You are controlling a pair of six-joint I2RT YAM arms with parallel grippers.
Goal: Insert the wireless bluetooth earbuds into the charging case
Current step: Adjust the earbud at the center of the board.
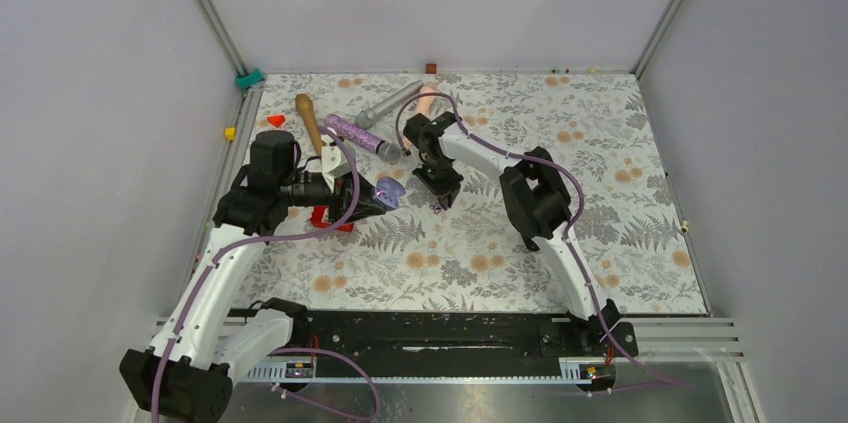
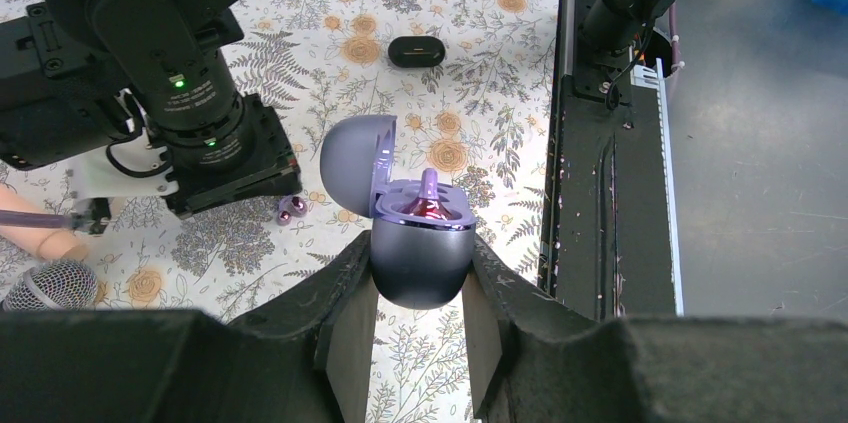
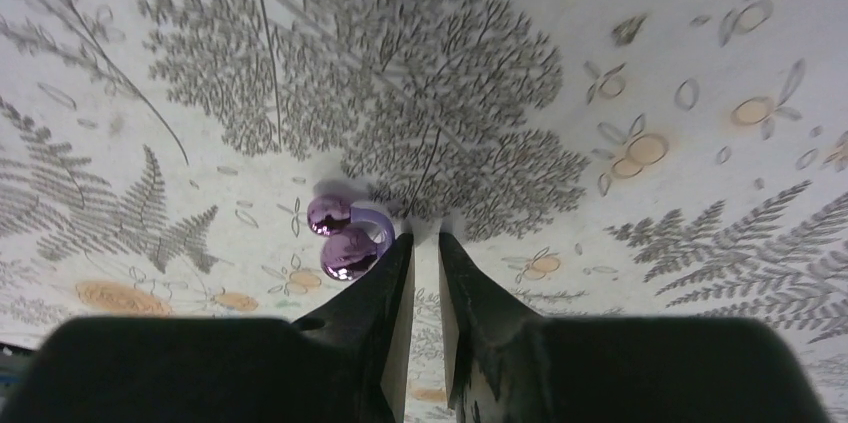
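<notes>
The small lavender rounded plastic charging case [image 2: 420, 265], lid hinged open, is clamped between the left gripper [image 2: 422, 288] fingers above the floral tablecloth [image 2: 330, 3], with 1 glossy purple earbud [image 2: 428, 206] in its well. The 2nd glossy purple earbud [image 3: 345, 235] lies on the cloth just beside the right gripper [image 3: 424, 245], whose fingers are nearly together and hold nothing.

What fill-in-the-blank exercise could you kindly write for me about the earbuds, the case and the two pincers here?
1. The left pincer is shut on the charging case, whose lid stands ___.
2. Inside the case sits ___ earbud.
3. The right pincer holds ___; the loose earbud lies beside it on the table.
Missing words: open; one; nothing.
</notes>
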